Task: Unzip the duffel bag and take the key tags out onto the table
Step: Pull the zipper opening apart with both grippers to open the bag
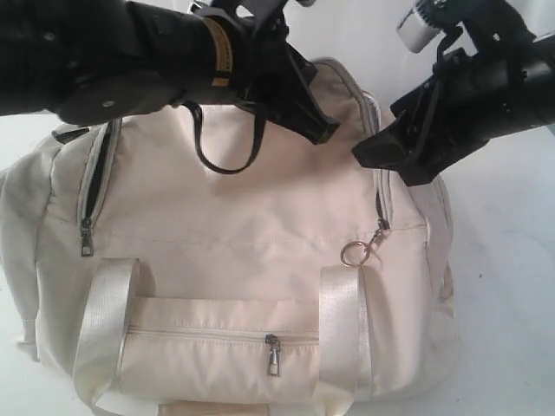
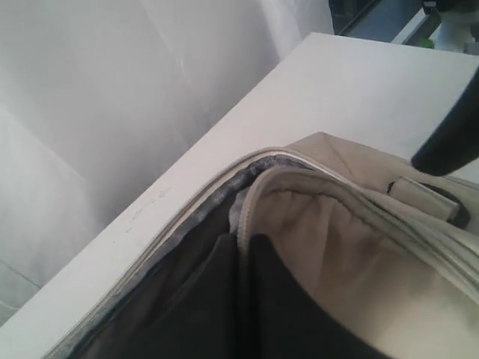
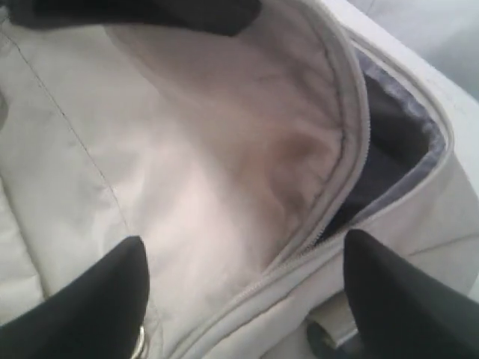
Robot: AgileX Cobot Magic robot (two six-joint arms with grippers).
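The cream duffel bag [image 1: 251, 234] lies on the white table [image 1: 507, 260] and fills most of the exterior view. Its top zip is parted along the far side, showing grey lining and a dark inside [image 3: 389, 134]. My left gripper [image 1: 319, 128] is shut on the edge of the top flap [image 2: 243, 217], with the zip tape pinched between its black fingers [image 2: 209, 299]. My right gripper [image 1: 381, 152] hovers open over the bag's right end, its fingers [image 3: 97, 299] on either side of the undone zip [image 3: 299, 254]. A zip pull with a ring [image 1: 353, 253] hangs below it. The key tags are hidden.
A second zip pull [image 1: 86, 238] sits at the bag's left end, another on the front pocket [image 1: 273, 355]. Shiny webbing handles [image 1: 104, 321] cross the front. A black cable loop [image 1: 227, 165] hangs under the left arm. A white wall [image 2: 112, 90] runs along the table's far edge.
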